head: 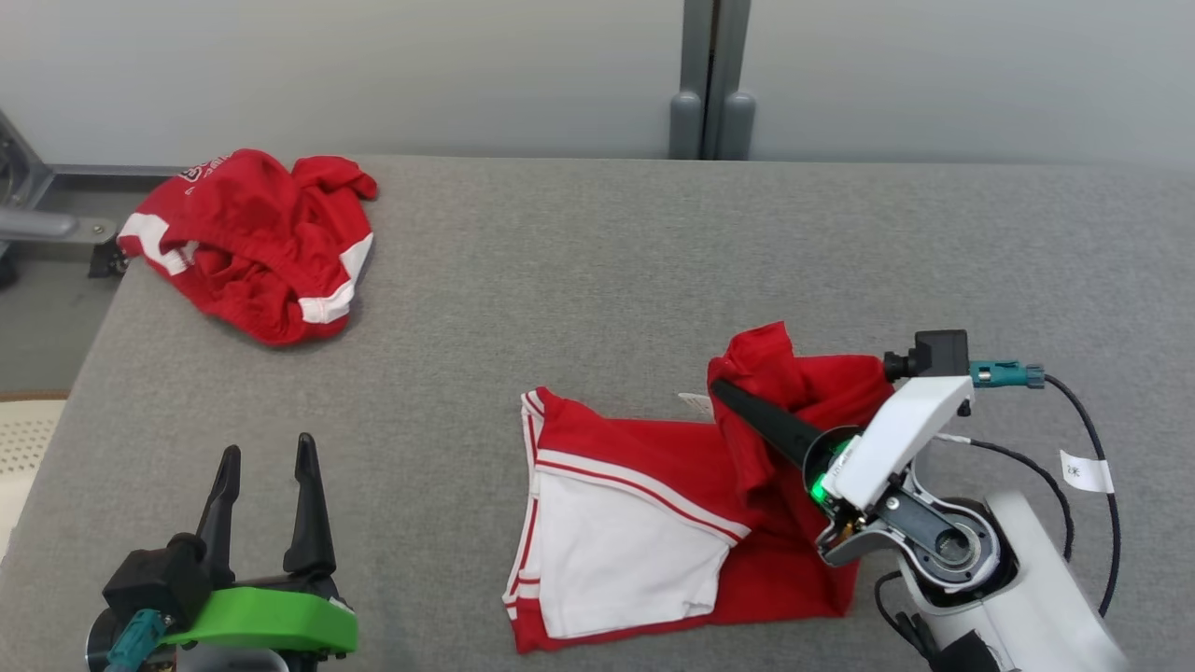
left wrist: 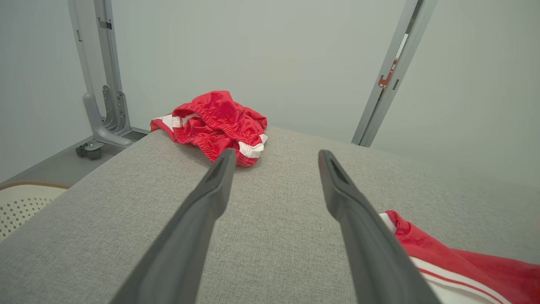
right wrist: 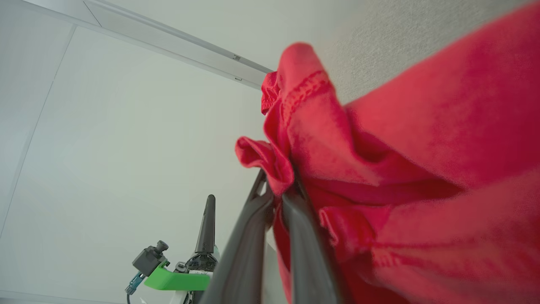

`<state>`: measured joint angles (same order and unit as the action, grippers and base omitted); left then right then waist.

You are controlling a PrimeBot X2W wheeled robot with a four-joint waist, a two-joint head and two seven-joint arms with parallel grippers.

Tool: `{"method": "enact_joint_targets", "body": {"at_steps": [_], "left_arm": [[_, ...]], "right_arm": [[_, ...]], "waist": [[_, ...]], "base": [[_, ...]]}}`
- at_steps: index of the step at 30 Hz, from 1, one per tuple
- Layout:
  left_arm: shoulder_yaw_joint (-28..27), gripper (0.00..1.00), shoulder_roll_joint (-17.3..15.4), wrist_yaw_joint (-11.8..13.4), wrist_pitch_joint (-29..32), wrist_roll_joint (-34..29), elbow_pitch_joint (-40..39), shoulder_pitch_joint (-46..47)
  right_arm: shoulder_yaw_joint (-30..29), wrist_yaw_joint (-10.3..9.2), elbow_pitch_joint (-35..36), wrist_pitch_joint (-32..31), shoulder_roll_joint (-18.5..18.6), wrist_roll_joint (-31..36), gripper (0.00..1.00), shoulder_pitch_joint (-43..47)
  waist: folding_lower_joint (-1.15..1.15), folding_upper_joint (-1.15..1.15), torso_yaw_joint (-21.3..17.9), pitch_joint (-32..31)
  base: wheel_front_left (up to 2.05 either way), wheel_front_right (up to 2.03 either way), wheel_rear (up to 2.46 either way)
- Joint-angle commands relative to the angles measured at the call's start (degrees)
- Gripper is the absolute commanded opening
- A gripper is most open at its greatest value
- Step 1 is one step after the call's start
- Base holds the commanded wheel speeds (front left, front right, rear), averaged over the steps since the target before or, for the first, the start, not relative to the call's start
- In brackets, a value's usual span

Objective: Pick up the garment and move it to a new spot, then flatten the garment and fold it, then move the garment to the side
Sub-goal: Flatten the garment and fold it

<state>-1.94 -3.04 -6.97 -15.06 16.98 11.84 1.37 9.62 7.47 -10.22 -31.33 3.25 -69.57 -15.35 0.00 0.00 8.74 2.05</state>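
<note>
Garment (head: 653, 523): red with white panels and white piping. Most of it lies on the table below and to the left of my right pincer (head: 719, 385). One red edge is lifted off the surface.

Right pincer: jaws narrow, clamped on that bunched red edge; the wrist view shows cloth gathered over the fingertips (right wrist: 276, 192) and hanging off to their right.

Left pincer (head: 266, 448): jaws wide, nothing between them, resting well to the left of the garment. The garment's white-trimmed corner sits just right of its right finger in its wrist view.

Step, as I judge it: flatten-and-fold, not finished. The lower half lies fairly smooth; the part I hold is crumpled.

Next move, as I judge it: the pinched edge needs carrying out and laying down without dragging the flat half. The free left pincer may need to pin the near corner.

Surface: grey fabric-covered table (head: 597, 280), matte, likely grippy on cloth.

Also on it: crumpled red shorts (head: 252, 243), far ahead of the left pincer, well apart from the work.

Room: pale wall panels, a grey post (head: 709, 84) straight ahead, a wheeled metal frame (left wrist: 101, 126) off the table's far left.
</note>
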Motion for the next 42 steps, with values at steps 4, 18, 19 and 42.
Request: {"method": "enact_joint_targets", "body": {"at_steps": [4, 18, 19, 42], "left_arm": [[0.5, 1.0, 0.0, -0.2, -0.1, 0.0, 0.8, 1.3], [0.7, 1.0, 0.1, -0.4, -0.1, 0.6, 1.3, 2.5], [0.7, 1.0, 0.1, -0.4, -0.1, 0.7, 1.3, 2.5], [-0.3, 1.0, 0.1, -0.2, -0.1, 0.3, 1.4, 0.1]], "right_arm": [[3.7, 0.04, -5.6, 2.9, -0.3, -1.3, 0.0, -2.5], [18.7, 0.03, -20.6, 10.9, -0.3, -8.6, 0.0, -10.1], [19.6, 0.04, -21.5, 11.2, -0.3, -9.0, 0.0, -10.6], [17.9, 0.03, -5.7, 27.6, 17.6, 1.4, 1.0, -8.9]], "waist": [[0.0, 0.0, 6.3, 0.8], [0.0, 0.0, 10.3, 2.7], [0.0, 0.0, 10.3, 2.7], [0.0, 0.0, 3.2, -1.5]], "base": [[0.0, 0.0, 0.0], [0.0, 0.0, 0.0], [0.0, 0.0, 0.0], [0.0, 0.0, 0.0]]}}
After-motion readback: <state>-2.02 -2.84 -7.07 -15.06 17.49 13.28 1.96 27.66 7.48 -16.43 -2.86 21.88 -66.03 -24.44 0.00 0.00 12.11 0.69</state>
